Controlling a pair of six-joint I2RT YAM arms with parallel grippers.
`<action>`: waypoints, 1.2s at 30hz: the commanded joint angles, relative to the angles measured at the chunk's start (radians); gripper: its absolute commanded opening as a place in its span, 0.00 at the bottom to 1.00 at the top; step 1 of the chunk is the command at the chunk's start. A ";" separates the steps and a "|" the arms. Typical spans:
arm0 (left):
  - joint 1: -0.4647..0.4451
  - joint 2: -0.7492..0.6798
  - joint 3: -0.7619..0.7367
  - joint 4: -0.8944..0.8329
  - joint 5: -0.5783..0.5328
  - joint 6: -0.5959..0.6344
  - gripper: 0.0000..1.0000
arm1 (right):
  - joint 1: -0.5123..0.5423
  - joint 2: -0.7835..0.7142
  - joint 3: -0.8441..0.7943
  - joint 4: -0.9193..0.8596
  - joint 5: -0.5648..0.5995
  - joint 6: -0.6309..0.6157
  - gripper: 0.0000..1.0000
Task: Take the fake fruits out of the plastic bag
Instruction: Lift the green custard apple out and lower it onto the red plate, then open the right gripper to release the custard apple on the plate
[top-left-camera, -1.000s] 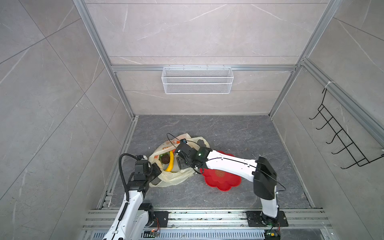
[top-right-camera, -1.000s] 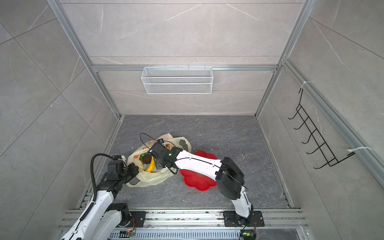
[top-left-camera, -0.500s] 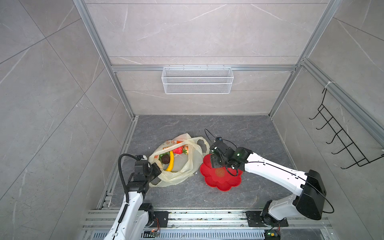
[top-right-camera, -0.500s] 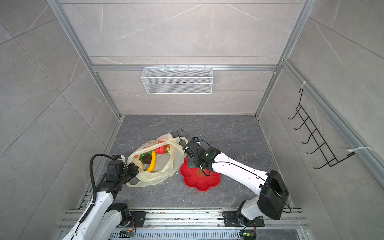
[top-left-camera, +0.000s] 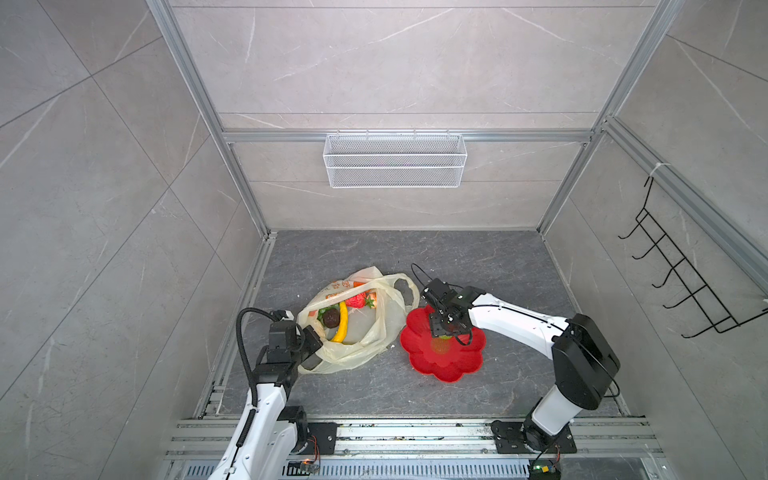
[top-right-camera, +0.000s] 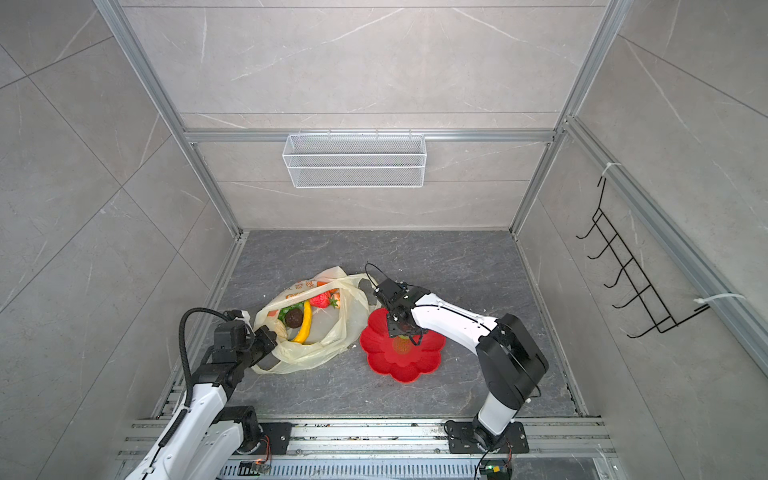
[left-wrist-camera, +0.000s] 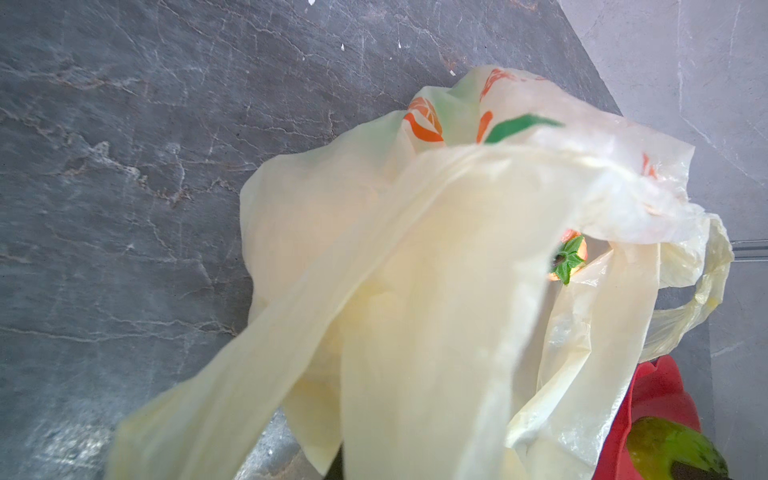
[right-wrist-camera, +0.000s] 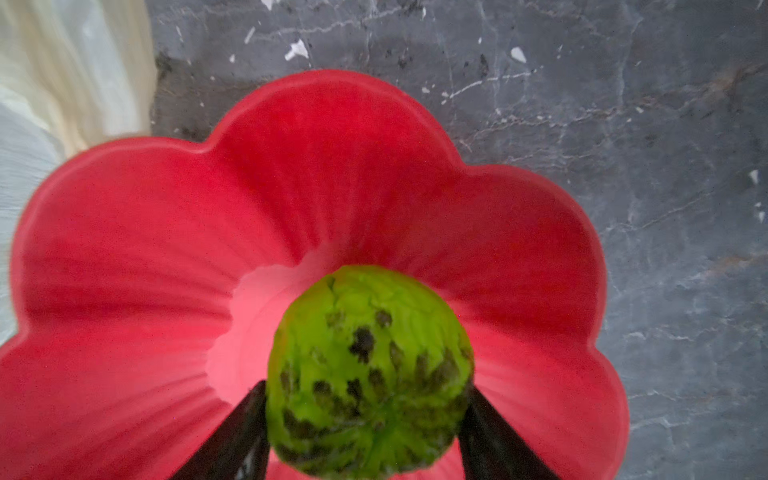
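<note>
Red flower-shaped plate (top-left-camera: 461, 365) is set on grey desk (top-left-camera: 457, 257). White mesh basket (top-left-camera: 395, 166) is hung on back wall; black hook rack (top-left-camera: 685, 272) is mounted at right.

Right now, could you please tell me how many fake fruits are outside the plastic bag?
1: the green bumpy ball, gripped by the right tool over the red plate. More could be hidden behind the plastic bag.

Left gripper (top-left-camera: 316, 334) pinched tight; right gripper (right-wrist-camera: 365, 390) fingers (right-wrist-camera: 245, 424) closed around the green bumpy ball.
</note>
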 joint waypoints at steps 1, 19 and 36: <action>0.002 -0.009 -0.001 0.021 -0.007 0.028 0.00 | -0.006 0.025 0.052 -0.013 -0.019 -0.022 0.68; 0.003 -0.038 -0.011 0.018 -0.011 0.027 0.00 | -0.012 0.084 0.094 -0.025 -0.030 -0.028 0.80; 0.003 -0.033 -0.010 0.020 -0.011 0.028 0.00 | -0.006 -0.052 0.079 -0.032 -0.041 -0.036 0.86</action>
